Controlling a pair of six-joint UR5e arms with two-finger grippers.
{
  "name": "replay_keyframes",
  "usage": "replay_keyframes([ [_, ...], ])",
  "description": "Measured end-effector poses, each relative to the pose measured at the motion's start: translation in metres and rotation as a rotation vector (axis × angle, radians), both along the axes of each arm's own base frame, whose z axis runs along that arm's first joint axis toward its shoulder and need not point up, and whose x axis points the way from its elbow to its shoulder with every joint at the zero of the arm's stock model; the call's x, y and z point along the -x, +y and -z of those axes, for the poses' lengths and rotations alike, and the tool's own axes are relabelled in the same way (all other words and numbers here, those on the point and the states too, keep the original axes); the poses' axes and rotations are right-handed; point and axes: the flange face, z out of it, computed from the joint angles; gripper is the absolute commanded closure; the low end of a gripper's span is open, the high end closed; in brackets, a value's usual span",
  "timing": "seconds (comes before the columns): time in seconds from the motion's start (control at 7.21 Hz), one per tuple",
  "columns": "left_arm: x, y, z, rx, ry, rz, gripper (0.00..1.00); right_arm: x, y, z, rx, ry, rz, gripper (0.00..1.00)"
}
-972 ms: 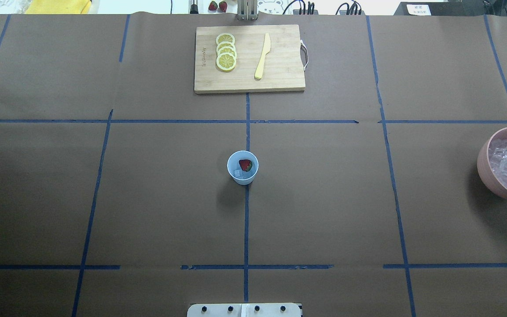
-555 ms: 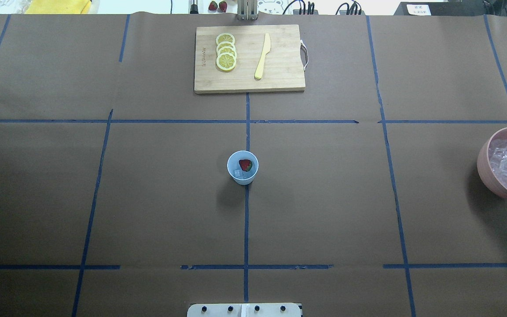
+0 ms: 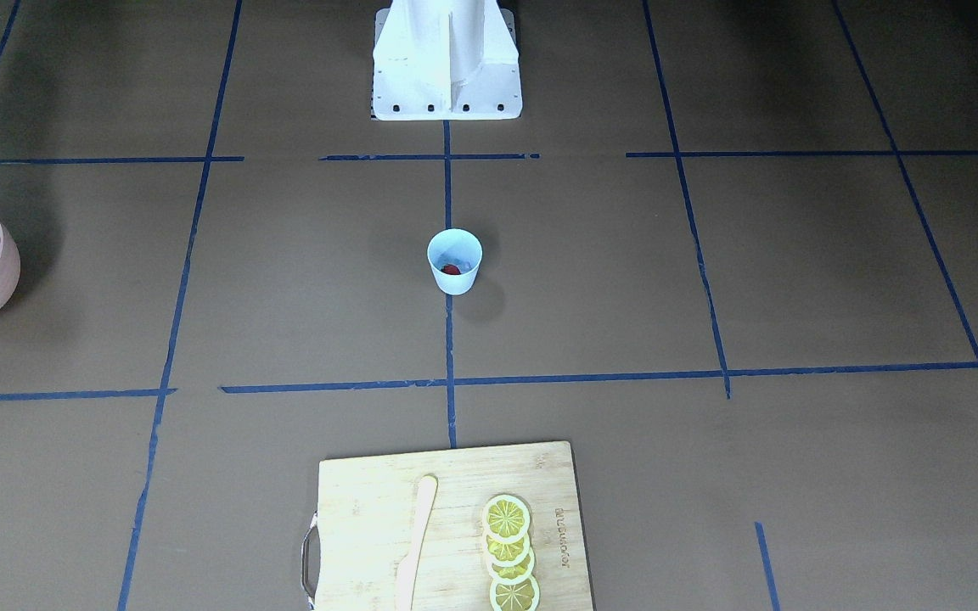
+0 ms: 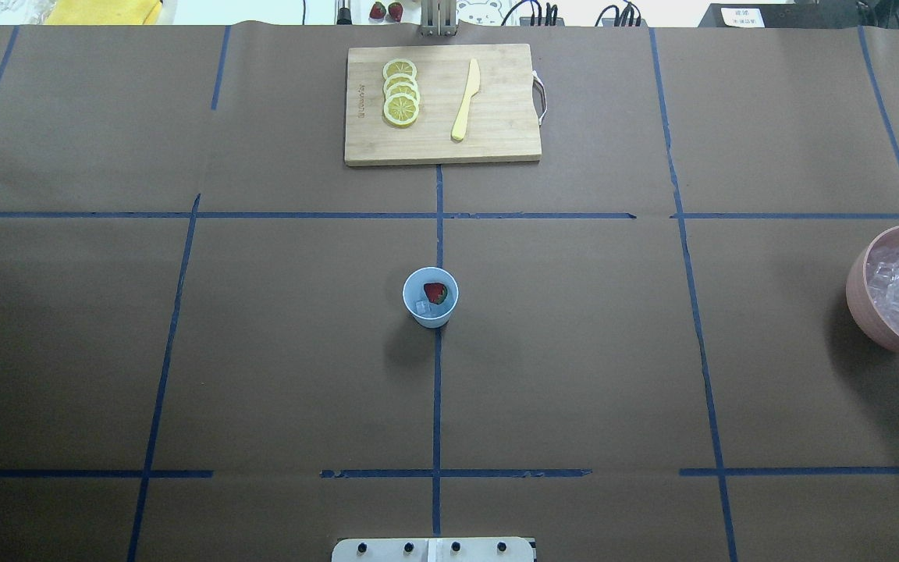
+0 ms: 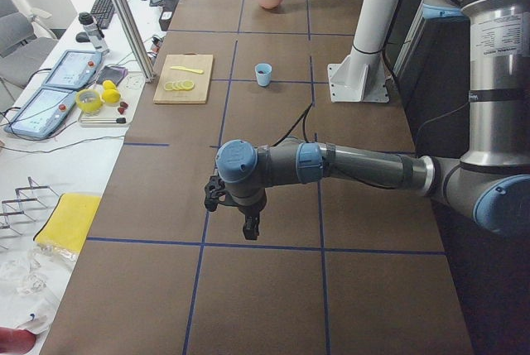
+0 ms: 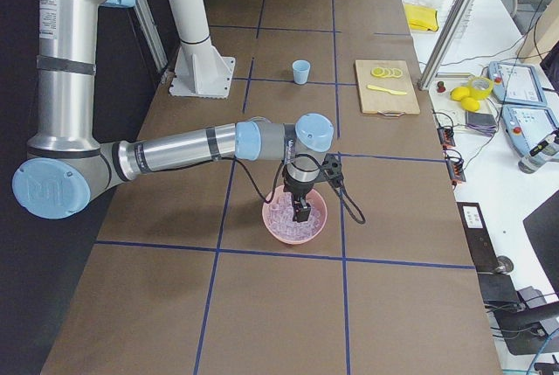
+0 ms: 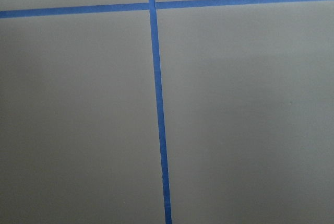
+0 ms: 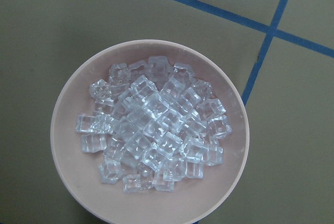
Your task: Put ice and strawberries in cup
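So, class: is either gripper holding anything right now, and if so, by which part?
Cannot tell. The right gripper hangs over the pink bowl of ice, the left gripper over the table; only distant side views show them.

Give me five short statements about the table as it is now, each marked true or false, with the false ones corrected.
1. The strawberry lies inside the cup. True.
2. The pink bowl is empty. False: it is full of ice cubes.
3. The lemon slices are in the cup. False: they lie on the cutting board, beside the knife.
4. The right gripper is above the pink bowl. True.
5. The cup lies on its side. False: it stands upright.
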Motion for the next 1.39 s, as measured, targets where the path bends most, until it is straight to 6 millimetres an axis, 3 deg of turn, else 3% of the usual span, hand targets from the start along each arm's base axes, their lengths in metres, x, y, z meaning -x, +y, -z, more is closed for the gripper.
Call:
replay_keyframes([
  [0.56,0.002,-0.002,0.003,0.010,-0.006,0.018,0.00,-0.009,0.006,-0.011,0.007,-0.006,0.001,0.01],
  [1.39,0.005,0.005,-0.007,0.029,-0.049,0.014,0.00,-0.033,0.029,-0.032,0.124,0.018,-0.129,0.01],
])
